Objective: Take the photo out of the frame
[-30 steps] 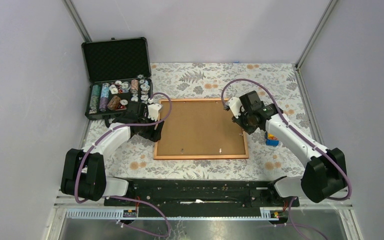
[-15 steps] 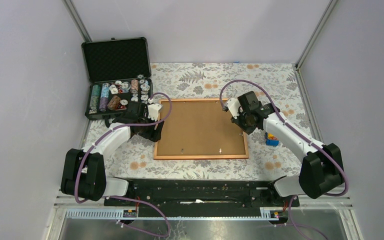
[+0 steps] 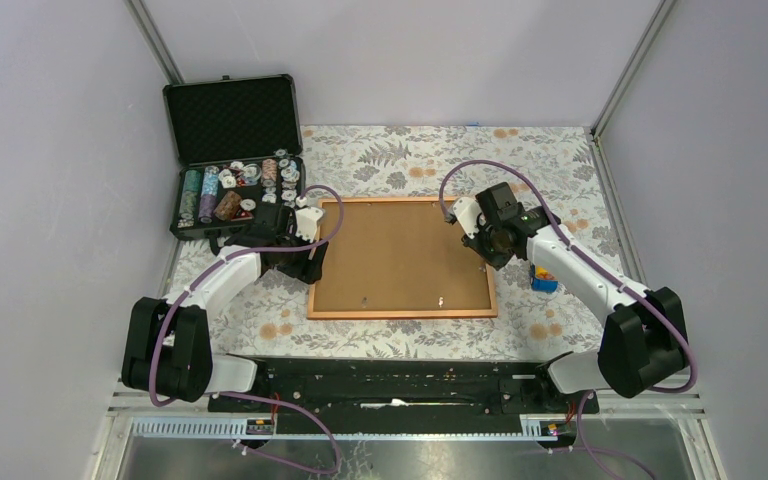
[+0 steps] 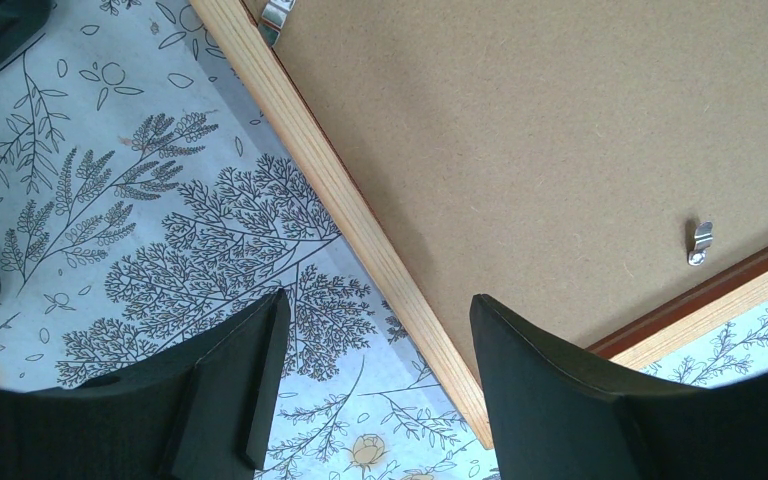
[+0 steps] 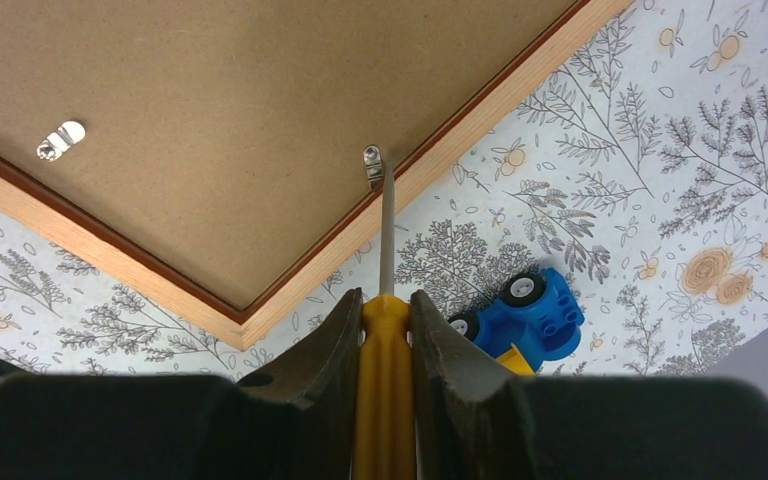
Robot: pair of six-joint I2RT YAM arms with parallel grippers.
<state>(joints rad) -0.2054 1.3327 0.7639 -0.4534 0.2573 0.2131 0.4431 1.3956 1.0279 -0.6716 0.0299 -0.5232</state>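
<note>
The frame (image 3: 400, 258) lies face down on the floral cloth, its brown fibreboard back up, held by small metal clips. The photo is hidden under the backing. My left gripper (image 3: 312, 262) is open over the frame's left rail (image 4: 360, 225), empty. My right gripper (image 3: 482, 238) is shut on a yellow-handled screwdriver (image 5: 385, 390). The screwdriver's metal tip rests on a clip (image 5: 372, 166) beside the frame's right rail. Another clip (image 5: 60, 140) shows further along the back.
An open black foam-lined case (image 3: 235, 160) with poker chips stands at the back left, close to the left arm. A blue and yellow toy vehicle (image 3: 543, 279) sits on the cloth right of the frame, under the right arm; it also shows in the right wrist view (image 5: 525, 318).
My right gripper has moved slightly down with the screwdriver. The left arm and the frame have not moved.
</note>
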